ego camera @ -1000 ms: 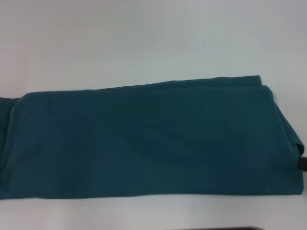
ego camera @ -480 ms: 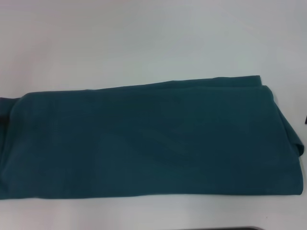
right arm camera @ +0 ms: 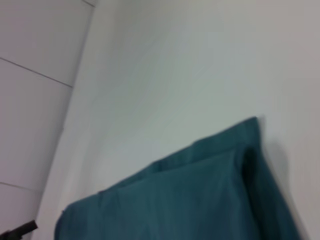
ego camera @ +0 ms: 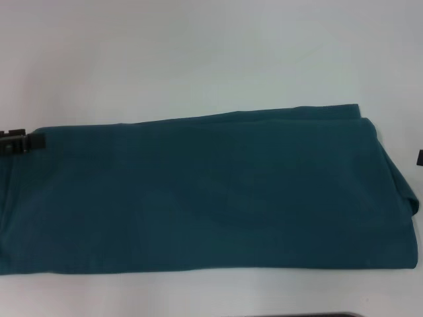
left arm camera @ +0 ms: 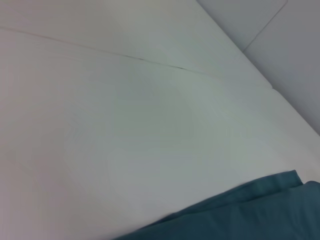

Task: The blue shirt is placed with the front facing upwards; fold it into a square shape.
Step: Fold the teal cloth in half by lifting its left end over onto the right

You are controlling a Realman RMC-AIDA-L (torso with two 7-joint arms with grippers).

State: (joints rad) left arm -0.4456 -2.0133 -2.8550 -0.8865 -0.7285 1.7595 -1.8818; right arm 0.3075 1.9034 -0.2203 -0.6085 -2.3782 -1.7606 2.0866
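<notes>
Left claw (ego camera: pixel 20 141) newly beside folded blue shirt (ego camera: pixel 211 191)

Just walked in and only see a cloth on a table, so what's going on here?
A two-armed robot is folding the blue shirt, which lies on the white table as a long band, plain side up, not yet square. The left gripper is at the shirt's left end; only a sliver of the right gripper shows past the right end. Neither holds the cloth.

A plain white table (ego camera: pixel 198 59) fills the head view, evenly lit. In the left wrist view a thin seam (left arm camera: pixel 150 60) crosses its top. Beyond the table's edge lies pale grey floor (right arm camera: pixel 35 100) with thin joint lines.
</notes>
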